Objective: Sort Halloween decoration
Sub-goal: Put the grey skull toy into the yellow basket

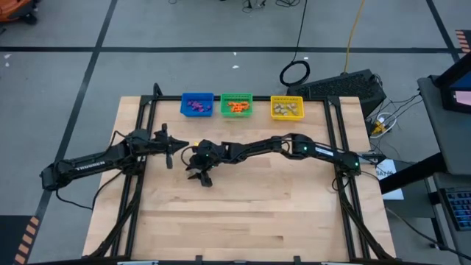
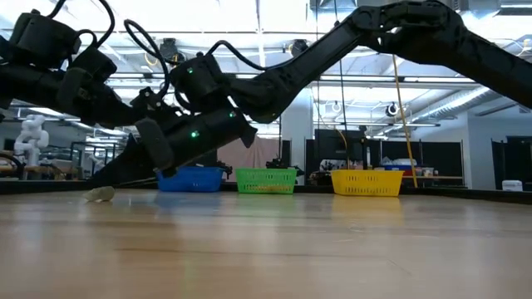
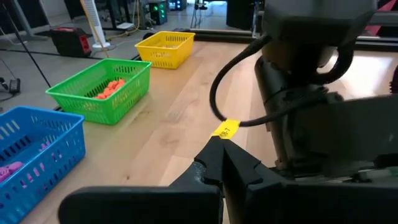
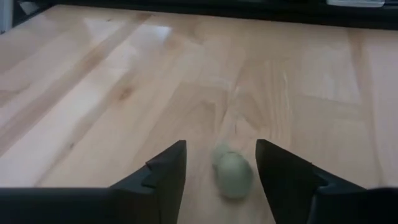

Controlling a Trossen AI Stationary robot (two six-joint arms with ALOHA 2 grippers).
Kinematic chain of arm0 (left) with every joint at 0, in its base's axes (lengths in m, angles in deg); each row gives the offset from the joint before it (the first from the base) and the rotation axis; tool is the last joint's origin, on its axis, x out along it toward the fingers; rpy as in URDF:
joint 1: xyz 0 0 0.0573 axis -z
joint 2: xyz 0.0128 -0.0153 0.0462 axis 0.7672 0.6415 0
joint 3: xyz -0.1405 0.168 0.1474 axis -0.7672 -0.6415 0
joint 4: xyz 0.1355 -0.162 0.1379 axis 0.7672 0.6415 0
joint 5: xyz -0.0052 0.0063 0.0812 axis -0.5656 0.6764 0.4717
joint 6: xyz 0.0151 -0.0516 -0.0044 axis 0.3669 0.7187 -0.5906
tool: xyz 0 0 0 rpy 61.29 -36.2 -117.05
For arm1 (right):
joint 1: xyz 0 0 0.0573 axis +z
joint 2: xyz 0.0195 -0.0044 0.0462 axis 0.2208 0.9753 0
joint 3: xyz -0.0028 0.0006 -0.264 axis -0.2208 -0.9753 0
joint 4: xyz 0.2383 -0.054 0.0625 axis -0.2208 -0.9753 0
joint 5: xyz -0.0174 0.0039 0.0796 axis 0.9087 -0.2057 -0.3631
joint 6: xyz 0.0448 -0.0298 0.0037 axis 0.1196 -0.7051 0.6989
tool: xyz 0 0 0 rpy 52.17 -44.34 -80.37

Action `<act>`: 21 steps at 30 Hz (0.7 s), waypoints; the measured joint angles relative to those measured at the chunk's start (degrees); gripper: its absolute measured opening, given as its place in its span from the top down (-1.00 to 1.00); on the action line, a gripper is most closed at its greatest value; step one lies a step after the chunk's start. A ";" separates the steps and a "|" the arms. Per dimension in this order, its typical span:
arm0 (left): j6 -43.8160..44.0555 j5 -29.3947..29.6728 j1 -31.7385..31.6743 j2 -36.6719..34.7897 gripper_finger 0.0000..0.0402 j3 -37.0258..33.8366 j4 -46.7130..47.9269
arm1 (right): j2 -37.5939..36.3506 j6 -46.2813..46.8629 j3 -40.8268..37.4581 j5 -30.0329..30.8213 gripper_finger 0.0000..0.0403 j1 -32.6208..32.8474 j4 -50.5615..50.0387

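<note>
The right gripper stands with its two dark fingers spread apart, low over the wooden table. Between them lies a pale beige-grey trinket, resting on the wood; whether either finger touches it cannot be told. In the high view this gripper sits left of the table's centre, its arm reaching in from the right edge of the frame. In the low view the same pale trinket shows at the left, on the table surface, near the dark tips.

The left gripper hangs just to the left of the right one, in the left middle of the high view, its fingers pressed together with nothing between them.

The table is light wood with a dark frame, standing on a grey floor marked with dark lines. Cables and a dark box lie on the floor at the upper right of the high view. The low view looks into a workshop room with bright ceiling lights and dark racks.

Three bins stand in a row along the table's far edge, at the top centre of the high view. The blue bin holds purple trinkets. The green bin holds orange trinkets. The yellow bin holds pale trinkets.
</note>
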 joint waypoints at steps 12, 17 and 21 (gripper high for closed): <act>-0.08 0.00 0.00 0.03 1.00 0.00 -0.02 | 2.22 0.30 0.00 -0.13 0.30 -0.15 2.80; -0.13 0.00 0.00 0.14 1.00 -0.02 0.00 | 2.22 0.29 0.00 0.09 0.47 -0.17 2.76; -0.13 0.00 0.00 0.15 1.00 -0.02 0.00 | 2.20 0.70 0.00 -0.02 0.74 -0.33 2.27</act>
